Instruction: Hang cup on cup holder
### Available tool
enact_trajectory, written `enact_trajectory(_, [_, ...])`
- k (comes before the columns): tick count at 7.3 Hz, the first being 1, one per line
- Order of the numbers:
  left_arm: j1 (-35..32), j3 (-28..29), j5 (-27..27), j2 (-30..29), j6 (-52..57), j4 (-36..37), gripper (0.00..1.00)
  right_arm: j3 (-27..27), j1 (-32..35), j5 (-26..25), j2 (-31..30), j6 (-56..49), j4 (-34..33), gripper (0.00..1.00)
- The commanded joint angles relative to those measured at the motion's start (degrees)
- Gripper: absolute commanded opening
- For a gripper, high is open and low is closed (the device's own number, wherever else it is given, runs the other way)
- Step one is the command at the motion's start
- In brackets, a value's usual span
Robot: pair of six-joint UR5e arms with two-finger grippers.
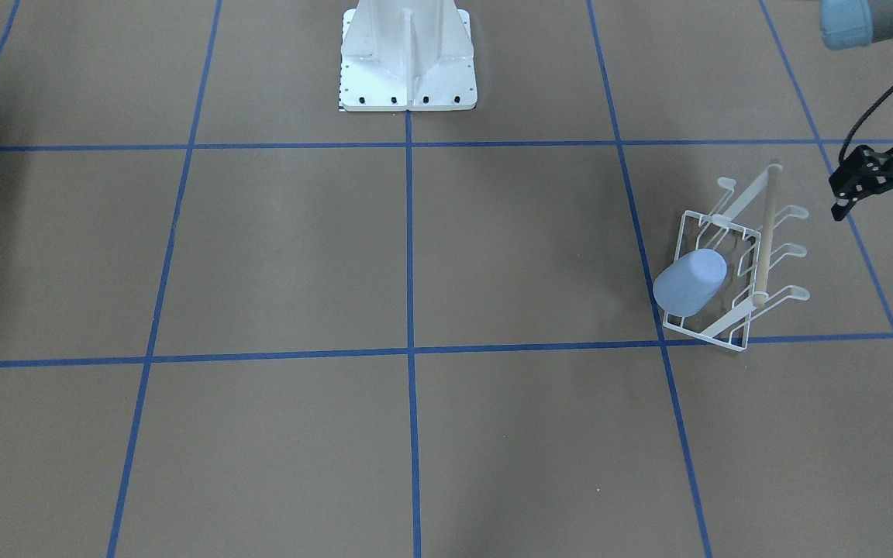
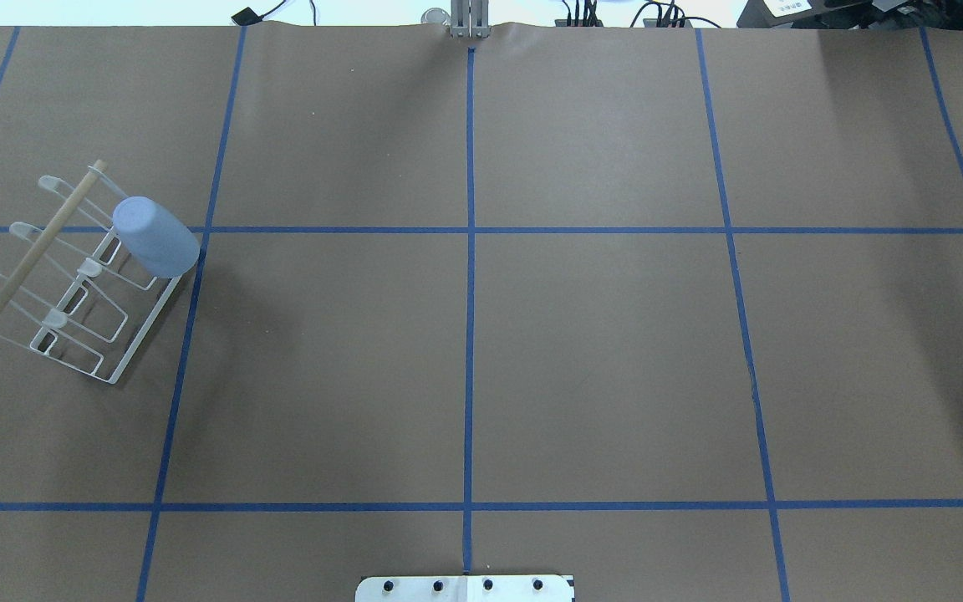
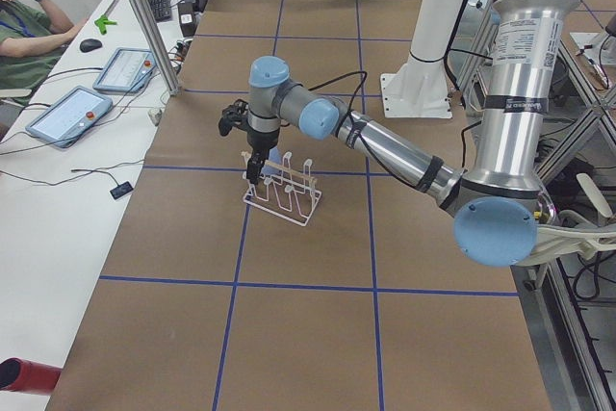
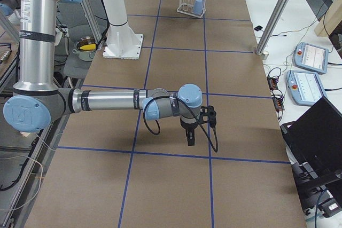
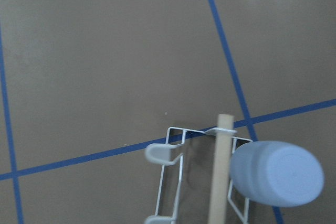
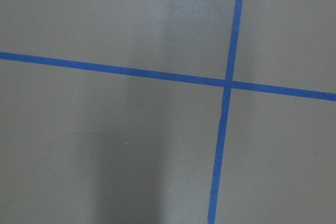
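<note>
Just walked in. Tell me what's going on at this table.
The light-blue cup sits upturned on one corner of the white cup holder, apparently over a prong. The left gripper hovers beside the rack with jaws open, holding nothing. The right gripper hangs over the table far from the rack; its jaws are open and empty.

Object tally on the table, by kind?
cup: 1
cup holder: 1
Total: 2
</note>
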Motion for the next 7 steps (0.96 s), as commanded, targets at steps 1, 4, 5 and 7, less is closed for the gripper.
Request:
enact_trajectory(1, [-9.8, 4.8, -4.2, 3.7, 5.0, -0.9, 0.99, 0.0, 1.6, -0.1, -1.7, 0.2, -0.4, 1.00])
enact_trajectory(4, [-17.2, 15.4, -5.4, 4.0, 21.6, -0.9, 0.99, 0.4, 4.2, -0.7, -1.4, 0.3, -6.4, 1.00])
enact_trajectory(5, [-17.5, 18.1, -5.4, 3.9, 21.6, -1.0, 0.99, 0.4, 4.8, -0.9, -1.6, 0.3, -6.7, 1.00])
enact_trajectory(7, [-17.8, 18.4, -5.5, 5.9, 22.1, -1.1, 0.99, 0.5, 6.2, -0.9, -1.3, 0.3, -9.7, 1.00])
